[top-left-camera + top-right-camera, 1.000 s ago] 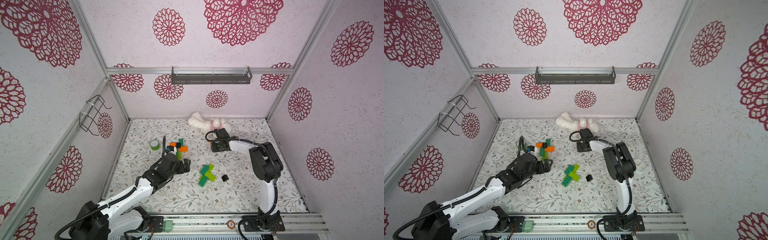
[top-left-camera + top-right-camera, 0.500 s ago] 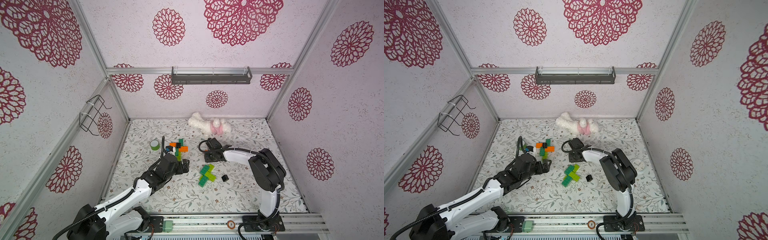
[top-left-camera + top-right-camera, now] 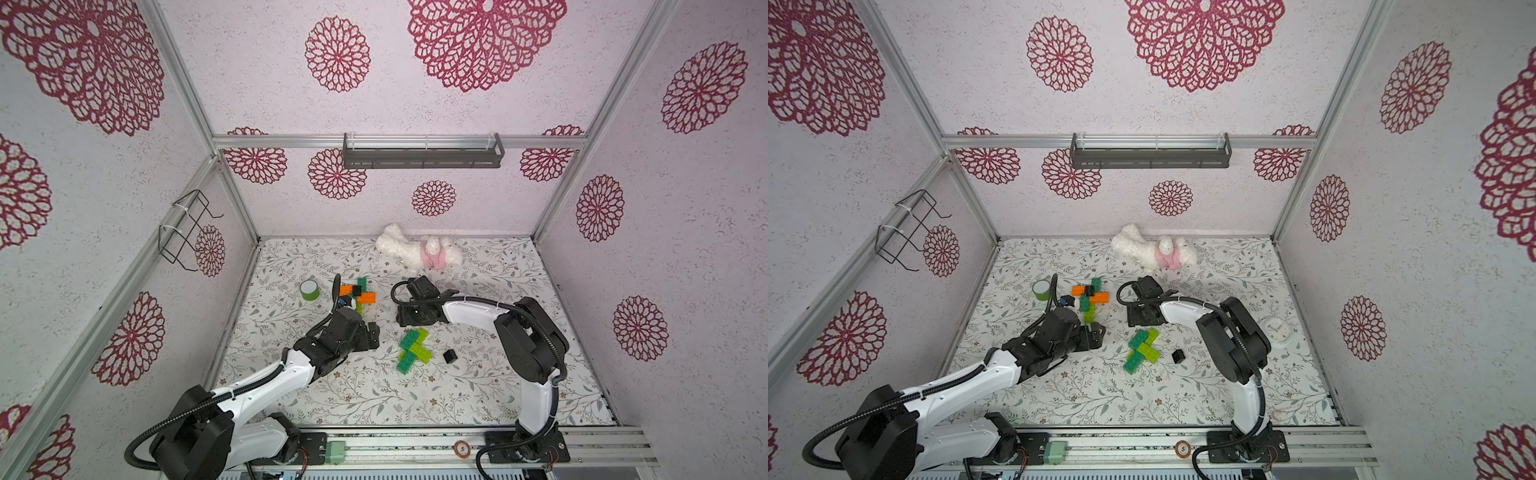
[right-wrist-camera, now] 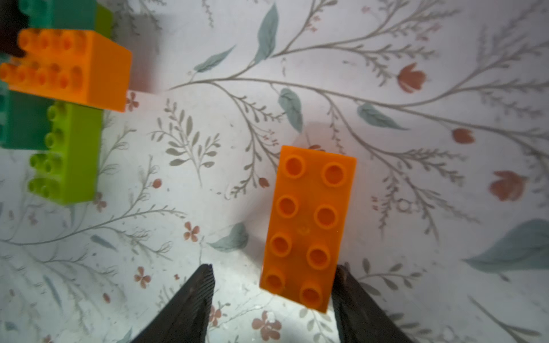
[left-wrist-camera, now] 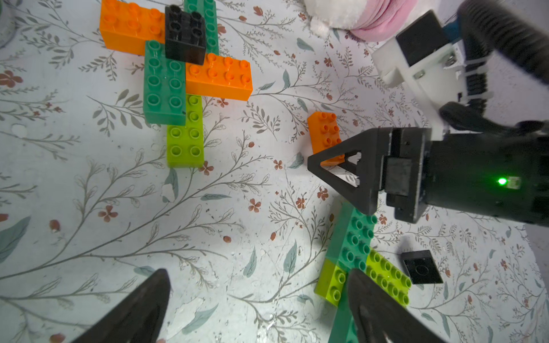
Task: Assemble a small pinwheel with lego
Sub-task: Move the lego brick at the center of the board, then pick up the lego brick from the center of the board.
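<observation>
Your right gripper (image 4: 273,269) stands with its jaws apart around the near end of a loose orange 2x4 brick (image 4: 309,228). The brick lies studs-up on the floral mat (image 3: 478,386), clamped by neither jaw. One finger sits just beside its long side, and the other leaves a clear gap.

Your left gripper (image 5: 258,274) is spread wide and empty over bare mat, between the 2 builds. The orange-and-green cross (image 3: 358,296), capped by a black square brick (image 5: 184,34), lies just beyond that gripper. The dark-green-and-lime cross (image 3: 413,351) lies nearer the front rail, with a second black square brick (image 3: 449,356) loose beside it.

- Uneven jaw gap: close now and I judge the near finger pushes first, so the orange brick skids or twists instead of seating square.
- Sideways withdrawal: that same finger could drag the brick off line.
- Crowding: the right gripper's finger is close to the green cross's end in the left wrist view, so a low sweep may knock it apart.

Only a round tag (image 3: 462,448) on the front rail carries writing, apparently a 5. The stud lettering is too blurred to read.
</observation>
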Available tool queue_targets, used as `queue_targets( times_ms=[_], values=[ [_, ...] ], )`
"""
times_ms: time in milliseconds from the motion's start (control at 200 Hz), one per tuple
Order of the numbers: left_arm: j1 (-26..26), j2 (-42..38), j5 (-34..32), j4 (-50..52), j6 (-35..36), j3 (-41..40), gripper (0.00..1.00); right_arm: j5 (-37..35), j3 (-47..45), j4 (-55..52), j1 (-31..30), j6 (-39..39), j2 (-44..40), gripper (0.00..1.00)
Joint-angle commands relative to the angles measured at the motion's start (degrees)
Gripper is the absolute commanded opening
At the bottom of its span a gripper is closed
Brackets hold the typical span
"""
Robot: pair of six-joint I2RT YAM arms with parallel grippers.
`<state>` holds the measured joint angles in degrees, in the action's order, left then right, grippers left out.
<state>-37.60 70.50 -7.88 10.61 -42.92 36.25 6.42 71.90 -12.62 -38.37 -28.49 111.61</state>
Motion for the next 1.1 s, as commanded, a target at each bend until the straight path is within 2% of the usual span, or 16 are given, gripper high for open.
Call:
queue_targets(
  times_ms=[0,275,470,600,731,916,1096],
  values=[
    [0.07,1.27,0.35,-1.30,-0.23,2.23,0.94,6.50,1.63,0.62,1.99,1.38,-2.72,0.68],
    [-0.09,4.07,0.60,-2.44,0.45,4.23,0.93,13.47,1.95,3.82,2.82,2.37,-1.78,0.68],
    [-0.45,7.08,1.59,-3.85,2.23,5.98,0.92,14.17,-2.07,7.00,6.45,0.91,-5.80,0.68],
    [-1.61,11.51,4.42,-6.10,7.02,7.97,0.90,12.56,-4.84,4.14,8.93,1.51,-11.13,0.68],
    [-2.86,18.04,3.16,-5.62,13.22,12.11,0.88,12.73,-9.48,3.07,10.95,1.42,-17.36,0.70],
    [-3.00,27.64,2.48,-6.08,18.17,18.42,0.84,15.19,-16.04,1.73,12.04,1.68,-24.60,0.85],
    [-2.87,34.69,2.17,-7.34,22.25,23.33,0.81,15.20,-20.02,-1.12,12.24,2.56,-30.97,0.92]
  ],
)
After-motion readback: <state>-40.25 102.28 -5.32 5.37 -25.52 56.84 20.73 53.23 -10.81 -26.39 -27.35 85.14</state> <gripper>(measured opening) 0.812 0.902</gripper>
